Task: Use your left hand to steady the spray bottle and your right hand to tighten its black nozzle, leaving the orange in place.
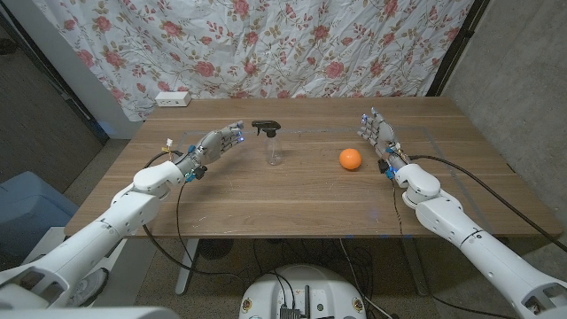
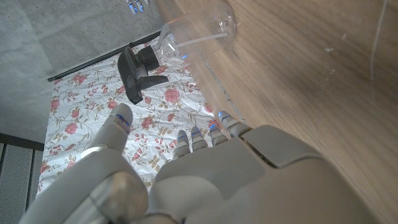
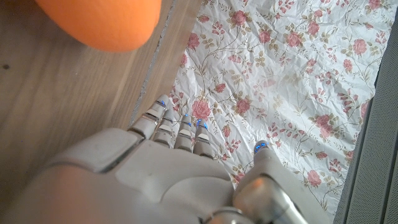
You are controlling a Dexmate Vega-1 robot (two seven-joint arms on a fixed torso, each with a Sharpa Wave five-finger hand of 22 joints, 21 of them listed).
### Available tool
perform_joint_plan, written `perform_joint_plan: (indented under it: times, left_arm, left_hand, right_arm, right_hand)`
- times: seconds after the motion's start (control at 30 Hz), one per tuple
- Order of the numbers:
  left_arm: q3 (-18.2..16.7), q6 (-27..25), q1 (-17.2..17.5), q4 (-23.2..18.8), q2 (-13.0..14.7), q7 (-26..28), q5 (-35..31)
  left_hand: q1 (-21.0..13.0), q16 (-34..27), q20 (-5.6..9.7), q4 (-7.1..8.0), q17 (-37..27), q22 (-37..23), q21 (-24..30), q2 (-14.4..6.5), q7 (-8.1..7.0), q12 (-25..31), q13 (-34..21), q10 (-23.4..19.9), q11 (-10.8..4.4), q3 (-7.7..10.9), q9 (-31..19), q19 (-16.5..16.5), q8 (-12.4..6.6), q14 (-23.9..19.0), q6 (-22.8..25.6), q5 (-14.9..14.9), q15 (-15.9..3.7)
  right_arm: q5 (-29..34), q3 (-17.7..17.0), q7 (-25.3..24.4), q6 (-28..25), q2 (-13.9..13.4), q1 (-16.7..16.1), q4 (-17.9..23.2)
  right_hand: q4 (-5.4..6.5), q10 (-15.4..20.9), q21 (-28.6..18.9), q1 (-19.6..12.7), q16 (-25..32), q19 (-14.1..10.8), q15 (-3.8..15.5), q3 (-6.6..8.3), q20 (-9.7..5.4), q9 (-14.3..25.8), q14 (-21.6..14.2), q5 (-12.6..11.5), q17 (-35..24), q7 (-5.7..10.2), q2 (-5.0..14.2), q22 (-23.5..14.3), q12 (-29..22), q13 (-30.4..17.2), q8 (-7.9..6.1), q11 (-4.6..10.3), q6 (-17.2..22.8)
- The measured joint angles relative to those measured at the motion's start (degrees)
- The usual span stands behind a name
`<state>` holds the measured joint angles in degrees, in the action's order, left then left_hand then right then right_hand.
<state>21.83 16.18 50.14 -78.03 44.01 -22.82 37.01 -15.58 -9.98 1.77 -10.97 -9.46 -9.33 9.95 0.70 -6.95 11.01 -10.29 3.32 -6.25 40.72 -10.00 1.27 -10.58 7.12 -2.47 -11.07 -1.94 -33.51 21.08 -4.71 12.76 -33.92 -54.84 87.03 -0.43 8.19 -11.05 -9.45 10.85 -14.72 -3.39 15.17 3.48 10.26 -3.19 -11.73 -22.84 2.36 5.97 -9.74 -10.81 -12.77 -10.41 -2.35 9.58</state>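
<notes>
Looking for any brand or label, I can't find readable writing anywhere, the spray bottle (image 1: 274, 152) is plain clear plastic with a black nozzle (image 1: 265, 127) and nothing printed that I can make out. It stands upright around the middle of the wooden table (image 1: 292, 199), with the orange (image 1: 351, 159) off toward the robot's right, well apart from it. In the left wrist view the bottle's base shows near the top frame edge and the liquid level is hard to tell through the clear wall. In the right wrist view the orange is cropped, just a curved chunk of it visible.

Left hand (image 1: 213, 143) hovers near the bottle on its left side, fingers spread and reaching toward it, holding nothing, a clear gap between fingertips and bottle. Right hand (image 1: 379, 135) is just beside the orange on the far right side, fingers apart and pointing away from the robot, gripping nothing; it is raised clear of the table.

Behind the table hangs a floral cloth (image 1: 266, 44), and a white power strip (image 1: 173, 99) sits at the far left corner.
</notes>
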Motion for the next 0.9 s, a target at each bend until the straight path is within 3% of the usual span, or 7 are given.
perform_joint_plan:
  times: [0.53, 0.9]
  left_arm:
    - [3.1, -0.9, -3.2, -0.1, 1.6, -2.1, -4.9]
    - [5.2, -1.4, -5.1, 0.4, 1.6, -2.3, -7.9]
  left_hand:
    - [-4.7, 0.0, 0.2, -0.02, -0.3, 0.0, -0.4, 1.0, -0.4, -0.4, 0.0, 4.4, 0.54, 1.99, 0.0, 8.2, 0.21, 2.4, -5.1, -0.4, -0.01]
    - [-5.9, 0.2, 0.18, -0.01, -0.3, 0.0, -0.4, 1.8, -0.93, -0.4, 0.0, 6.0, 0.53, 2.46, 0.0, 8.3, 0.21, 2.4, -6.5, -0.4, -0.01]
  right_arm:
    - [-0.4, -0.7, 0.4, 0.6, -0.9, -1.3, 0.7]
    - [-0.6, -1.1, 1.1, 1.6, -1.2, -1.6, 0.4]
  right_hand:
    - [-0.37, -0.2, 0.0, 0.0, 0.2, 0.0, 0.0, 0.1, 0.0, 0.0, 0.0, 0.0, 0.5, 0.0, 0.0, 0.0, -0.2, 0.3, 0.0, -0.22, -0.6]
    - [-0.85, -0.3, 0.0, 0.0, 0.2, 0.0, 0.0, 0.1, 0.0, 0.0, 0.0, 0.0, 1.1, -0.31, -0.01, 0.0, -0.2, 0.5, 0.0, -0.32, -0.9]
